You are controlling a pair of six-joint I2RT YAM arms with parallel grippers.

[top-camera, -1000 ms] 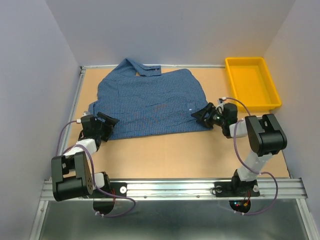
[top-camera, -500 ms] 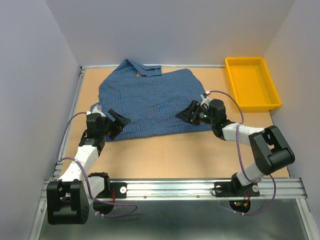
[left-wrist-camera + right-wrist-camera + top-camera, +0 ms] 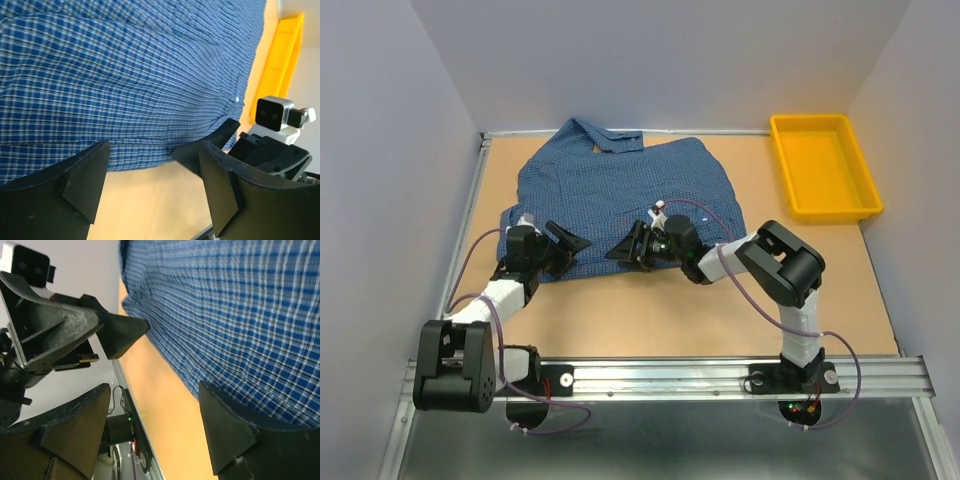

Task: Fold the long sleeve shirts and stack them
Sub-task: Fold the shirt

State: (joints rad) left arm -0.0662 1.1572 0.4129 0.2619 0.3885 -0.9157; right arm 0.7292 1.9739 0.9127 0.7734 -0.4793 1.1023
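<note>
The blue checked shirt [image 3: 620,195] lies spread flat on the bench [image 3: 720,310], collar toward the far wall. At its near hem the left pincer [image 3: 570,248] and right pincer [image 3: 620,250] face each other, both wide, gripping nothing.

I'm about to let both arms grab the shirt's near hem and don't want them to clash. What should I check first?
1. Left tool open, nothing held: ok.
2. Right tool open, nothing held: ok.
3. Blue shirt spread flat on the table: ok.
4. Both tools at the shirt's near hem: ok; whether they touch the cloth, cannot tell.
5. Room between the tools: not ok, they point at each other close together by the hem's left part.
6. Yellow bin apart from the shirt: ok.
</note>
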